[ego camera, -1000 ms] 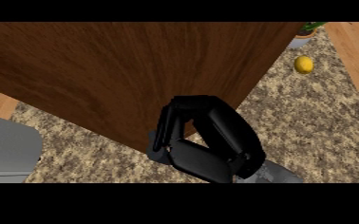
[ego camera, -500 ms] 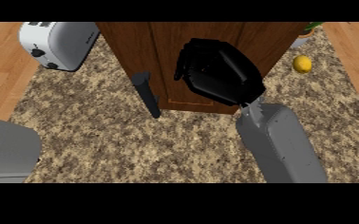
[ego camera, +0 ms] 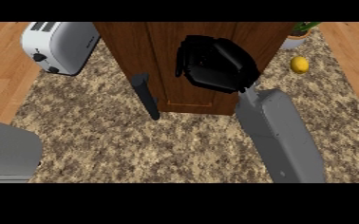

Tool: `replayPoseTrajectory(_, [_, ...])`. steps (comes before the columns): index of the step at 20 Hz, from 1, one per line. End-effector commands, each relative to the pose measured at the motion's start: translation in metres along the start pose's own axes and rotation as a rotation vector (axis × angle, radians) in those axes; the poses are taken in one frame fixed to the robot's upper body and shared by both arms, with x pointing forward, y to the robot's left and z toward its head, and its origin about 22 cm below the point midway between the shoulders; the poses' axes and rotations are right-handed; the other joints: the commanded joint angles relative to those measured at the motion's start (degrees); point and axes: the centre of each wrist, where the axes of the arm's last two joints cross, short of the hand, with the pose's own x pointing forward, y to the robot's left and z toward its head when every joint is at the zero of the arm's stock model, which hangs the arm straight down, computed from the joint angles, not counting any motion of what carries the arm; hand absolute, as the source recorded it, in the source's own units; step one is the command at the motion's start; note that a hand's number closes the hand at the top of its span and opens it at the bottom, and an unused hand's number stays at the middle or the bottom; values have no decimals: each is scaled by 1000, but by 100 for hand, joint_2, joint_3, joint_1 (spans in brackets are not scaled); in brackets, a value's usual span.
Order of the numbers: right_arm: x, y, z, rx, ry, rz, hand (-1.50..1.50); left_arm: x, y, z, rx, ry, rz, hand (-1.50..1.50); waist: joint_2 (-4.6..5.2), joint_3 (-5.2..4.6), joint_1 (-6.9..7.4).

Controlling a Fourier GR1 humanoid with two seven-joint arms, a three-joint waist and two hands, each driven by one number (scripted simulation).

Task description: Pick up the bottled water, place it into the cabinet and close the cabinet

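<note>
I've got my right hand (ego camera: pixel 214 69) flat against the dark wooden cabinet (ego camera: pixel 168 66) door, fingers curled together and holding nothing, so I judge this the closing step; the next move calls for pressing until the door, with its dark bar handle (ego camera: pixel 146 96), sits flush. The bottled water isn't visible, presumably shut inside the cabinet, and beside it stand a white toaster (ego camera: pixel 60 45) and a yellow lemon (ego camera: pixel 299 64).

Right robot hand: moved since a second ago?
Yes. The right robot hand has gone up the view, from the cabinet's lower edge near the counter to flat against its front, about level with the lemon.
</note>
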Motion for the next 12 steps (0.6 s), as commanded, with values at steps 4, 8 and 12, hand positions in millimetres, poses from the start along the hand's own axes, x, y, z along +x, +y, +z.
replayPoseTrajectory(4, [5, -1, -42, -66, 17, -11, 150, -1, 6, -15, -7, -6, 12, -150, 210, -64, 86])
replayPoseTrajectory(8, [15, -3, -47, 24, 32, -52, 150, -1, -3, -8, -33, 20, 30, -150, 210, -62, 195])
replayPoseTrajectory(12, [5, -1, -46, 1, 32, -49, 150, 5, -1, -10, -42, 24, 26, -150, 206, -62, 231])
